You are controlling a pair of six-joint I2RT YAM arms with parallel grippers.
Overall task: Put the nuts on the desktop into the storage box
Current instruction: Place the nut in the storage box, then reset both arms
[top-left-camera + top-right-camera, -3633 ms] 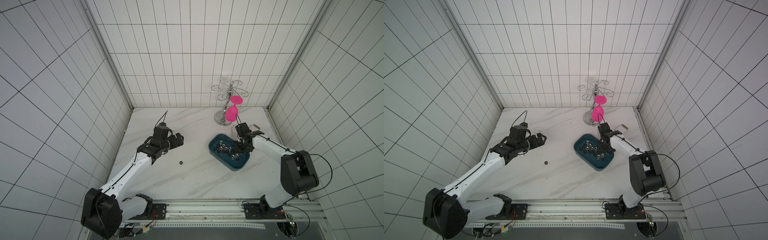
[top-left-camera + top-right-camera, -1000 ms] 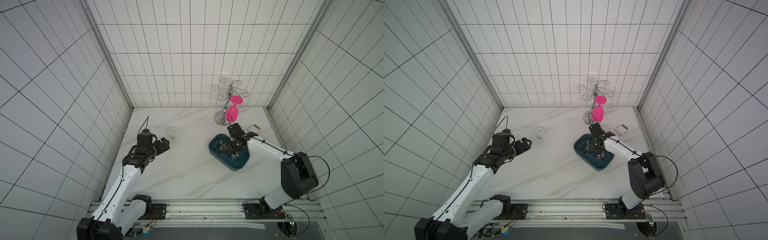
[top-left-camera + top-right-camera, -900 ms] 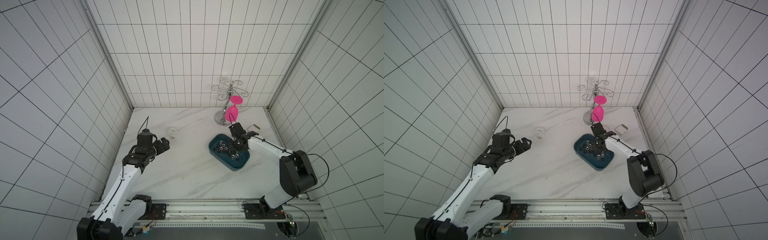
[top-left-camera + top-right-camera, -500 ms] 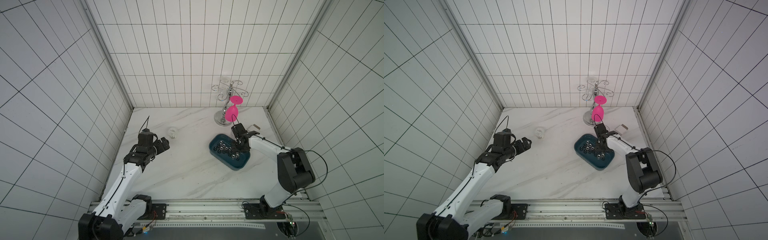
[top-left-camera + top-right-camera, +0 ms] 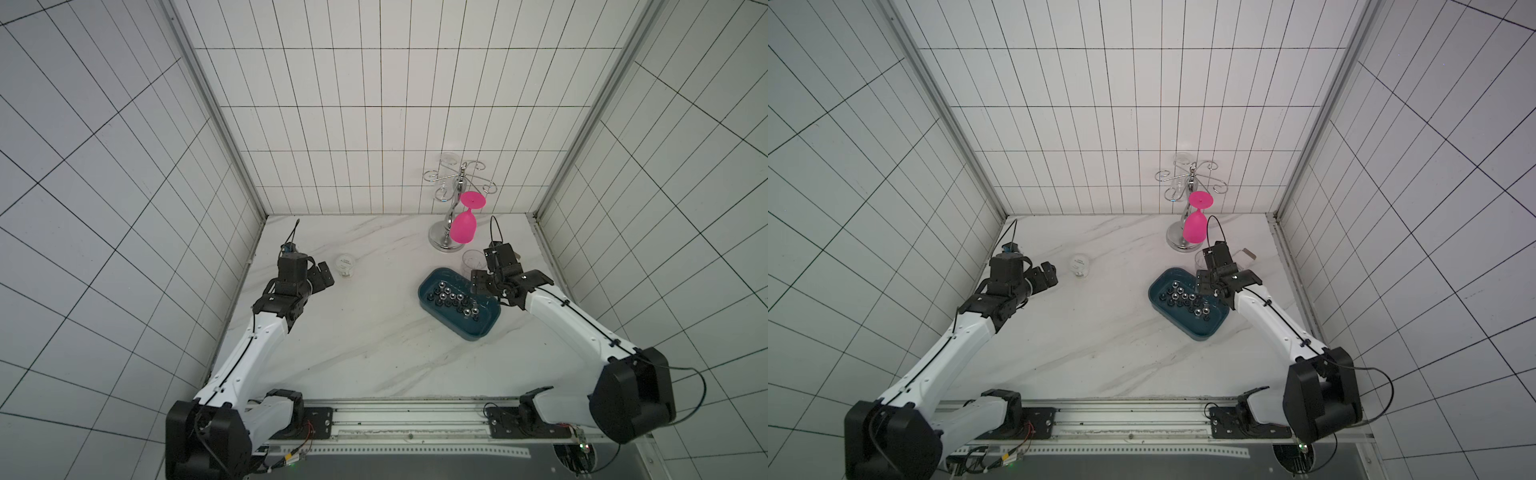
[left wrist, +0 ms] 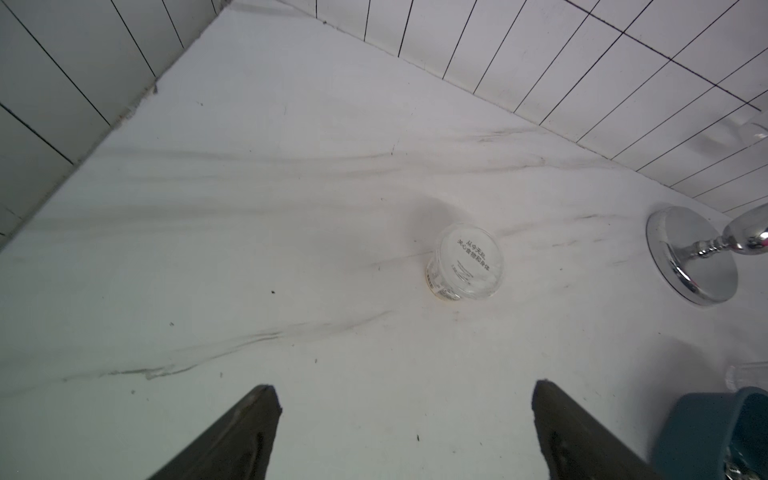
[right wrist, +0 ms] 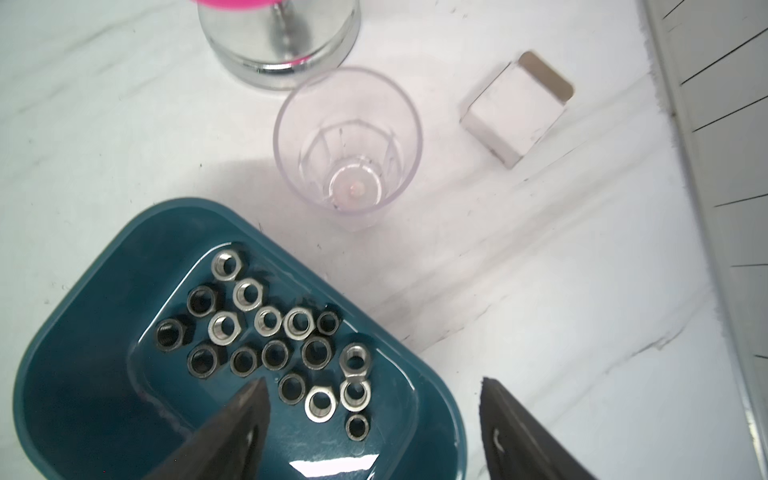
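Nuts [image 7: 257,322], silver and black, well over a dozen, lie flat in a loose cluster on the floor of the box [image 7: 83,299]. The box sits on the desktop [image 5: 374,345] on the robot's right side. No nut shows on the bare marble in either top view or in the wrist views, though something so small could hide under an arm.

Just above the box hangs the right gripper [image 7: 372,382], jaws apart and empty. One finger is over the box's floor and the other is out past its rim, over the marble. This looks like the release step of a drop, with the load apparently down among the rest.

Just beside the box stands a clear cup [image 7: 349,141], empty, with a white carton [image 7: 515,112] near it and a rack base [image 5: 446,241] behind, a pink glass [image 5: 462,226] hanging from the rack. Well apart, the left gripper [image 6: 403,386] hovers over bare marble, jaws apart and holding nothing, with a small jar [image 6: 467,262] ahead of it.

The task looks done or nearly so. The next move calls for a straight lift of the right arm, clear of rim and cup, then a scan of the desktop for stragglers.
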